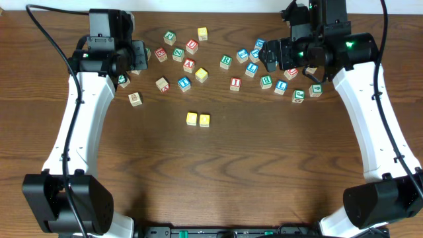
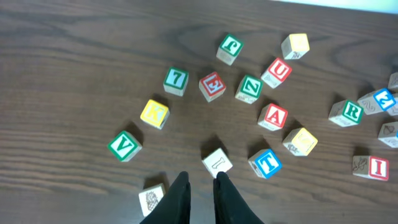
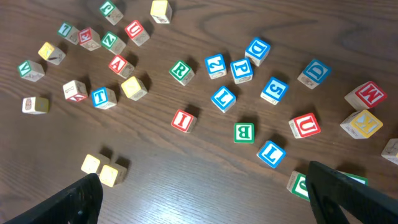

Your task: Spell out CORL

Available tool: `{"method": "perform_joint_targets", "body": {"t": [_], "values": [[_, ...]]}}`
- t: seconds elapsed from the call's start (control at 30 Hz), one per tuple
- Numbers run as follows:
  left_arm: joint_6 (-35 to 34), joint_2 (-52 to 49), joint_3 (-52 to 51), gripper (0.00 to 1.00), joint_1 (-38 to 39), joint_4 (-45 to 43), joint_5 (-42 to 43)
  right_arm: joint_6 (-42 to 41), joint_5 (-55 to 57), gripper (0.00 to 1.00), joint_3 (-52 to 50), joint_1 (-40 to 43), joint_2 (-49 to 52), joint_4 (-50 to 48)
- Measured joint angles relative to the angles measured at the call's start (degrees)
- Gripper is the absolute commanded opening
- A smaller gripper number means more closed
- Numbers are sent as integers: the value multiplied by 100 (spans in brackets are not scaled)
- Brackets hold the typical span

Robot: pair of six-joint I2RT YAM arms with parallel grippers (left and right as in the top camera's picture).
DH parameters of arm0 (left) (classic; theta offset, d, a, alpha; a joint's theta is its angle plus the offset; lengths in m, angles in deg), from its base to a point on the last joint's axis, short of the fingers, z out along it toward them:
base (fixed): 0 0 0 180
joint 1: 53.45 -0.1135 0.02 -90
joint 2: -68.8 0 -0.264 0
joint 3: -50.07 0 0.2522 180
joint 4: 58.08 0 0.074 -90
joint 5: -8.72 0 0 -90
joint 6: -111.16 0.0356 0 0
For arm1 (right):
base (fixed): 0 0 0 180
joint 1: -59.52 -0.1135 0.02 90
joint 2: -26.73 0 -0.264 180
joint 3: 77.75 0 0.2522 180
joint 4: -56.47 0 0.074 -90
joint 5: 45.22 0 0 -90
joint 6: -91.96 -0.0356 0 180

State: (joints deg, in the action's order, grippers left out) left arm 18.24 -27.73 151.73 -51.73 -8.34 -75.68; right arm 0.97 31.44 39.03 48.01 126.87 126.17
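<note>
Two yellow cubes (image 1: 192, 118) (image 1: 204, 119) sit side by side at the table's middle, seen also as the yellow pair (image 3: 101, 168) in the right wrist view. The white cube with a green R (image 3: 181, 71) (image 1: 225, 62) lies in the far scatter. Two blue L cubes (image 3: 222, 98) (image 3: 271, 153) lie to its right. My right gripper (image 3: 202, 186) (image 1: 281, 56) hangs open and wide above this scatter, holding nothing. Over the left scatter, my left gripper (image 2: 199, 179) (image 1: 135, 58) is slightly open and empty, its tips beside a white picture cube (image 2: 217, 163).
Several other letter cubes spread along the far side: a green V (image 2: 124, 146), yellow K (image 2: 154, 113), red A (image 2: 273, 116), blue T (image 2: 266, 162), green B (image 3: 244, 132), red I (image 3: 184, 119), red U (image 3: 305, 125), red M (image 3: 365, 94).
</note>
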Motion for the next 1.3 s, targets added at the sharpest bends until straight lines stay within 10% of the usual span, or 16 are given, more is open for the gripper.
{"method": "perform_joint_targets", "body": {"t": [1.3], "values": [[-555,-723,798,24,1005,96,271,-1453,673,99,-2,17,444,-28]]}}
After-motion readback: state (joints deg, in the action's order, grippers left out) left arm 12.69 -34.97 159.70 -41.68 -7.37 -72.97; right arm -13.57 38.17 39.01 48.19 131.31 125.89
